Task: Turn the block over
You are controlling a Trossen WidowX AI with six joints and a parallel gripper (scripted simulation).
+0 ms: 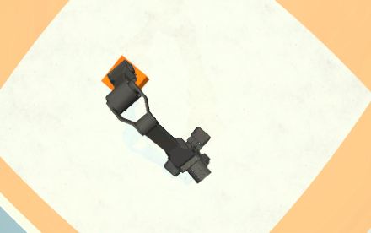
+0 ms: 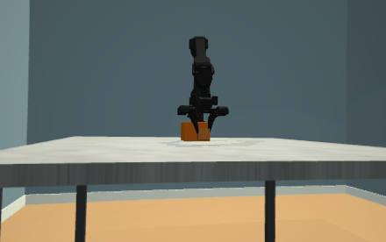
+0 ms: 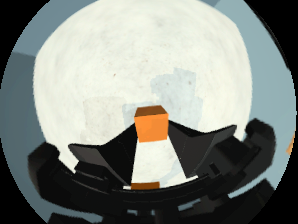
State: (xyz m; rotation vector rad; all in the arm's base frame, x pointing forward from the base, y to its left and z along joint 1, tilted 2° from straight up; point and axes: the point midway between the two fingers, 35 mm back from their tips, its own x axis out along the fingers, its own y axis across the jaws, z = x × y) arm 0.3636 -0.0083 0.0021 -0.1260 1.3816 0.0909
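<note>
The block is a small plain orange cube (image 2: 203,134) (image 3: 151,128). My gripper (image 2: 204,131) (image 3: 150,123) is shut on it, with one dark fingertip against each side. In the exterior view the block appears held a little above the table (image 2: 110,151) (image 3: 100,65) (image 1: 261,105). In the wrist view one bright orange face and a darker orange face show, and I see no mark on either. The faces under the fingers and those turned away are hidden. In the top view the arm hides the block and the fingertips.
The arm stands on a larger orange base (image 1: 141,80) (image 2: 187,131). In the exterior view this base is behind the block and to its left. An orange-brown strip (image 3: 145,185) shows at the bottom of the wrist view. The table's front edge (image 2: 132,173) runs across the exterior view.
</note>
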